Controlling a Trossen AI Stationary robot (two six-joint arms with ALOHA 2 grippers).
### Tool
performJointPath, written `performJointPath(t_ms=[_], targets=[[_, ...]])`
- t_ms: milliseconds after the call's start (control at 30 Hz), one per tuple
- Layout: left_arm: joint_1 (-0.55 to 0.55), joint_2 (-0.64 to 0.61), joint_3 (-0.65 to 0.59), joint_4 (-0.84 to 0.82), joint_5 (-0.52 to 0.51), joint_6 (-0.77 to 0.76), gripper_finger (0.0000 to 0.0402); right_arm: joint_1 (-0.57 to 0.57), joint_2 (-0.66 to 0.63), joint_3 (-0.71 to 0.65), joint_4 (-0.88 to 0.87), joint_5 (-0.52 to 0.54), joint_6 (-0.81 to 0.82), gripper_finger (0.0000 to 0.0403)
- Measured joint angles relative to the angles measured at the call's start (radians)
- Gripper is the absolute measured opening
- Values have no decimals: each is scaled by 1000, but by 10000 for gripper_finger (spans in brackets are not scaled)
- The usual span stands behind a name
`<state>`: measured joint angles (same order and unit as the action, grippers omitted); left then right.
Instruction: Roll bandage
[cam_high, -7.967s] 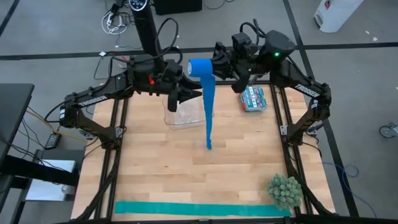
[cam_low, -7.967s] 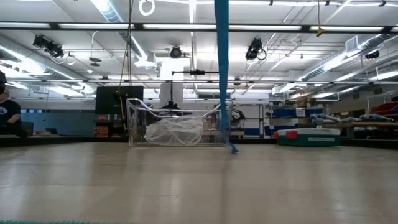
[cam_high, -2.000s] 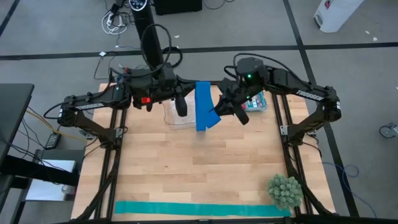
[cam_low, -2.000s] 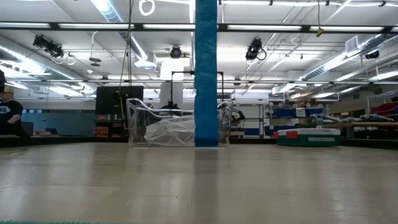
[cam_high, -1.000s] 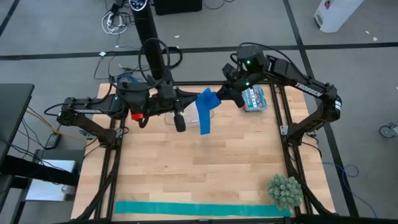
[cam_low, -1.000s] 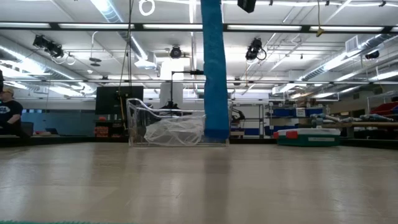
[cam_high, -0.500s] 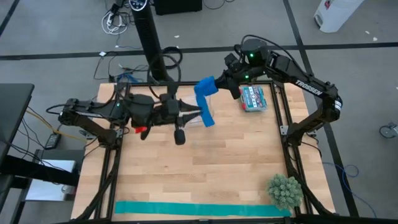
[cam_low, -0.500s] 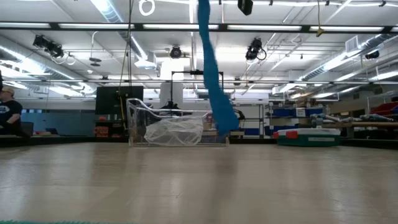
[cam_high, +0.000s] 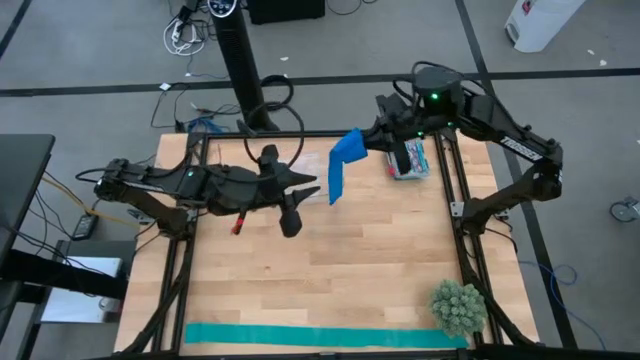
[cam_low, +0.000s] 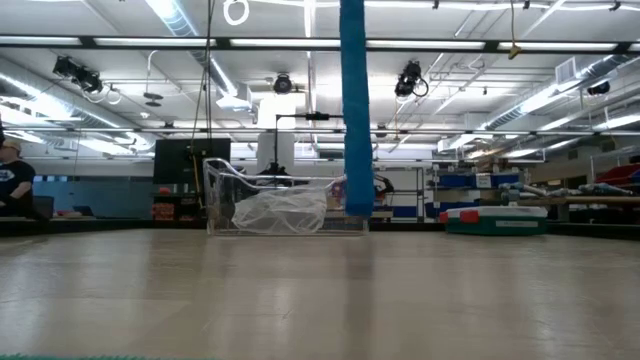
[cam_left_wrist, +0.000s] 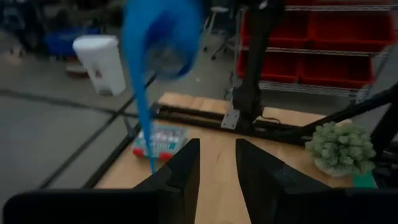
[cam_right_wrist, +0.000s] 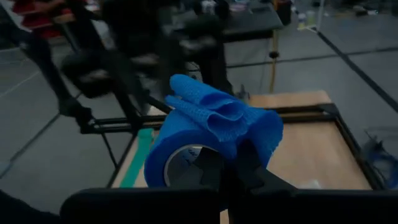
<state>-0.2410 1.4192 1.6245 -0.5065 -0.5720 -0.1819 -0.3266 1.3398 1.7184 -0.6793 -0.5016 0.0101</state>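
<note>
From my station I see the right gripper raised above the far edge of the table, its fingers pinched tight on the bandage, a partly wound royal-blue roll with a loose tail hanging down from it. In the right wrist view the roll's open core faces the camera and a few crumpled folds of blue fabric sit on top of it, right at the clamped fingertips. In the low view the hanging tail drops as a straight blue band from above, and its free end hangs in front of the clear plastic container at the back of the table; I cannot tell from there whether the tail's end touches the wood. The left gripper sits over the middle-left of the table, pointing toward the bandage but apart from it, with its jaws partly spread and nothing between them; the left wrist view shows a clear gap between its two dark fingers. A flat packet lies just beside the right arm at the table's far right, a small spiky green plant stands at the near right corner, and a teal-green strip lies flat along the near edge.
</note>
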Motion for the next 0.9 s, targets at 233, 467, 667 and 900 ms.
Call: performJointPath(t_ms=[233,467,667,900], targets=[[36,49,0,15,52,-139,108,92,-20,0,21,87,38,0],[38,70,0,-32,83,-280,125,148,-20,0,20,211,69,0],[38,71,0,-118,33,-359,157,177,-21,0,30,224,100,0],[38,93,-1,-136,20,-375,176,190,-21,0,56,245,102,0]])
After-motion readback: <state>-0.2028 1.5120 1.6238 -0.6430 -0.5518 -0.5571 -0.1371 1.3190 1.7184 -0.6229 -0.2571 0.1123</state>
